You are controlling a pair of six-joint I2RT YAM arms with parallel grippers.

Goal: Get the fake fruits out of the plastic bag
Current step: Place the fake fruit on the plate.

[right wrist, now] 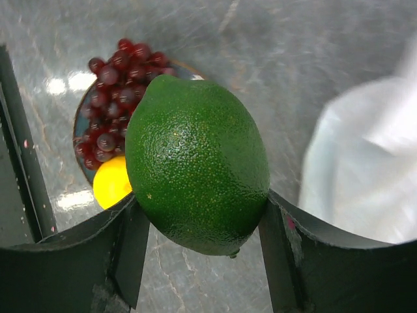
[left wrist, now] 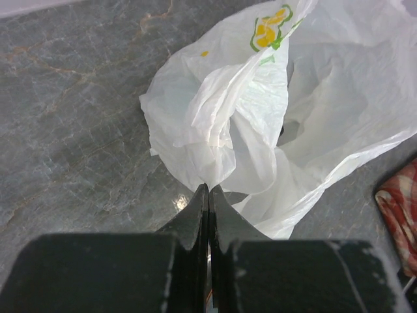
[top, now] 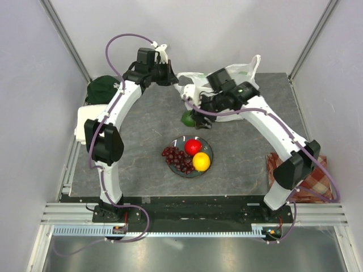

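The white plastic bag (top: 224, 85) lies crumpled at the back of the table. My left gripper (top: 168, 72) is shut on a pinched fold of the bag (left wrist: 215, 124) at its left edge. My right gripper (top: 191, 116) holds a green oval fruit (right wrist: 197, 164), held above the table between the bag and the plate; it shows in the top view (top: 186, 118). On the teal-grey plate (top: 209, 148) lie a dark red grape bunch (top: 176, 158), a red apple (top: 193, 147) and a yellow-orange fruit (top: 201, 161). The purple-brown fruit is not visible.
A dark green cap (top: 103, 86) lies at the back left by a white box (top: 82, 122). A red checked cloth (top: 309, 175) lies at the right edge, and shows in the left wrist view (left wrist: 399, 208). Frame posts stand at both back corners.
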